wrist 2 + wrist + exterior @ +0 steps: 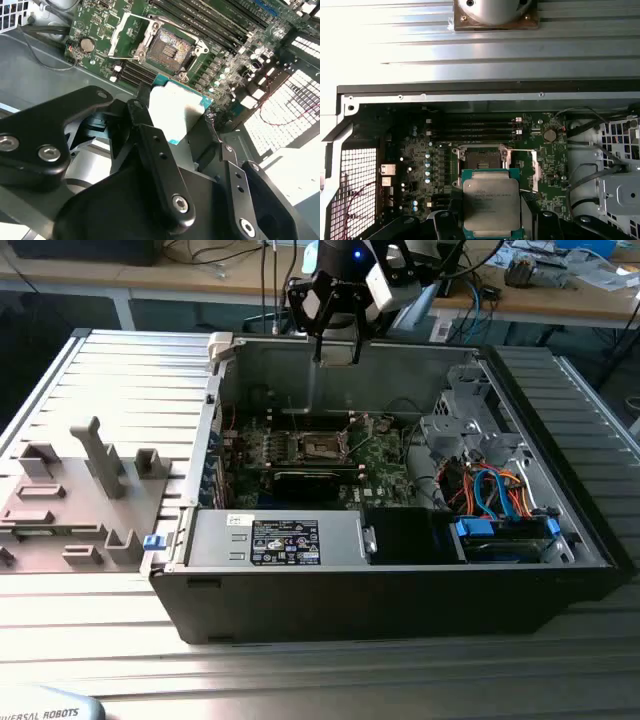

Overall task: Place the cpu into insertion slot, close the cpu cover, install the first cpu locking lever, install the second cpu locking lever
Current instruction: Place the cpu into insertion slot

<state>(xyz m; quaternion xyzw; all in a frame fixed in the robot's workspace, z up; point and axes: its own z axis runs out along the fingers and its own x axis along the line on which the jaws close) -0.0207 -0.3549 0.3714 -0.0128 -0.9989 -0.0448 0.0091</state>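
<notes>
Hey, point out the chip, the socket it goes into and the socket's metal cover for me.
chip (pixel 492 205), first wrist view, middle of its silvery metal top.
socket (pixel 483 160), first wrist view, centre of the black recess.
cover (pixel 116 35), second wrist view, the bright side bar of its frame.

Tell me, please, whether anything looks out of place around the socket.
Nothing stands out: the gripper holds the cpu above the green board, the insertion slot lies empty, and the cpu cover stands open beside it.
</notes>
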